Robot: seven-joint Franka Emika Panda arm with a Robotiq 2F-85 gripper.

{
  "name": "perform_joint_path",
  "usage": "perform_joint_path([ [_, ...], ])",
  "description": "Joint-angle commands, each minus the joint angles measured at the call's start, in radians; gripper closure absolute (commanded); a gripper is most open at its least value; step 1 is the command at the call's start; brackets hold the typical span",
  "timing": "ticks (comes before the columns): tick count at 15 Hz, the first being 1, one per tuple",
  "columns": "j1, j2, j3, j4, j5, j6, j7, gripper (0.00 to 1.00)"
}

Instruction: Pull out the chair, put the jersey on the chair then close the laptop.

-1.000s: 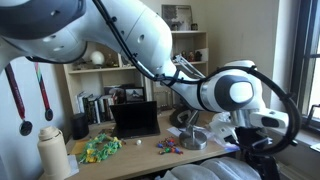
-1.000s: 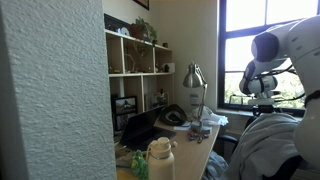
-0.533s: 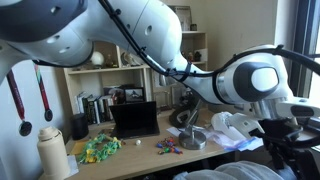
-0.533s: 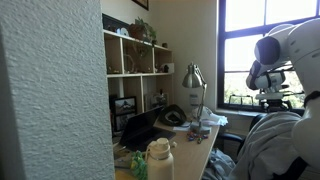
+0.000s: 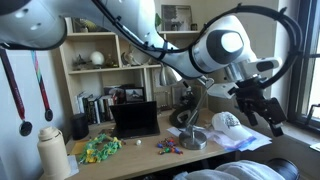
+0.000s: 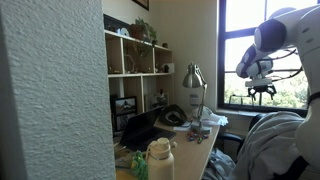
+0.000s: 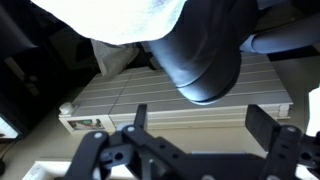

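The grey-white jersey (image 6: 272,138) lies draped over the chair at the lower right; it also shows in an exterior view (image 5: 232,172) at the bottom edge. In the wrist view the jersey (image 7: 128,20) lies over the black chair (image 7: 205,50). My gripper (image 5: 263,108) hangs in the air above the chair, open and empty; it shows against the window (image 6: 262,91) too. In the wrist view my gripper (image 7: 200,125) has its jaws wide apart with nothing between them. The black laptop (image 5: 135,120) stands open on the desk, and shows in the other exterior view (image 6: 140,128).
The desk (image 5: 150,158) carries a desk lamp (image 5: 195,135), a white cap (image 5: 228,122), a bottle (image 5: 56,152) and small colourful clutter (image 5: 100,148). A shelf unit (image 5: 110,70) stands behind. A white radiator (image 7: 180,100) lies below the gripper, by the window (image 6: 245,40).
My gripper has risen from low beside the jersey and chair to well above them, with nothing in it. The jersey stays draped on the chair. The laptop has not moved.
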Motion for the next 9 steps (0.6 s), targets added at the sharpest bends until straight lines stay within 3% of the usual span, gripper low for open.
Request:
perform_joint_path([
  [1,0.043,-0.187,0.031,-0.186,-0.036,-0.027,-0.055,0.0],
  [5,0.072,-0.348,0.042,-0.387,-0.141,0.005,0.0,0.0],
  [9,0.047,-0.469,0.061,-0.576,-0.301,0.014,0.128,0.0],
])
